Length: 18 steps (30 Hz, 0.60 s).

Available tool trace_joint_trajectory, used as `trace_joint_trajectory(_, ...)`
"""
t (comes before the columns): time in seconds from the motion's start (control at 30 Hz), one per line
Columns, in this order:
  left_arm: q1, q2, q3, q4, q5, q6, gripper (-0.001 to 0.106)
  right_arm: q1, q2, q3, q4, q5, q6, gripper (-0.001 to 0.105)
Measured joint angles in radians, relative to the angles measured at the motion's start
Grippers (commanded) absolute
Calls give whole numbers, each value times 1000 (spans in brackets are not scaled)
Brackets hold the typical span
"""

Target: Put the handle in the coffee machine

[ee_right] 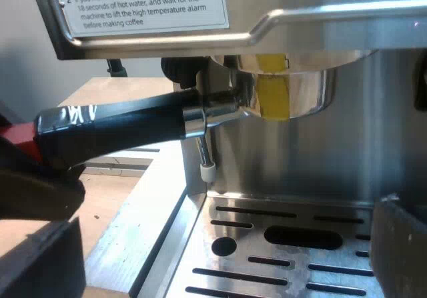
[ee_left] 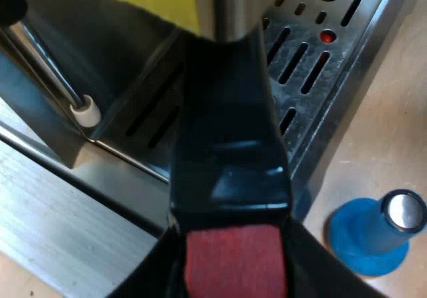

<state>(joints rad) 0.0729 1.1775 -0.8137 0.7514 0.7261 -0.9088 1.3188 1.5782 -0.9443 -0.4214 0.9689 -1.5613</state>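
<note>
steel holder sits up under the head of the espresso machine, contents hidden, left gripper clamped on its red-ended handle, right gripper spread empty over the drip tray, blue tamper just beside the tray's edge

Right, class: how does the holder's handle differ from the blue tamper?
The handle is black with a red end; the tamper is blue with a silver top. The handle juts out from the machine's front; the tamper stands upright on the wooden table. Both sit near the drip tray.
</note>
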Motion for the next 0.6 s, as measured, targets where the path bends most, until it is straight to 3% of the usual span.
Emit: trace_joint_trajectory(0.6,3,0,0,26,39,5,0,0,0,0,0,6,0,87)
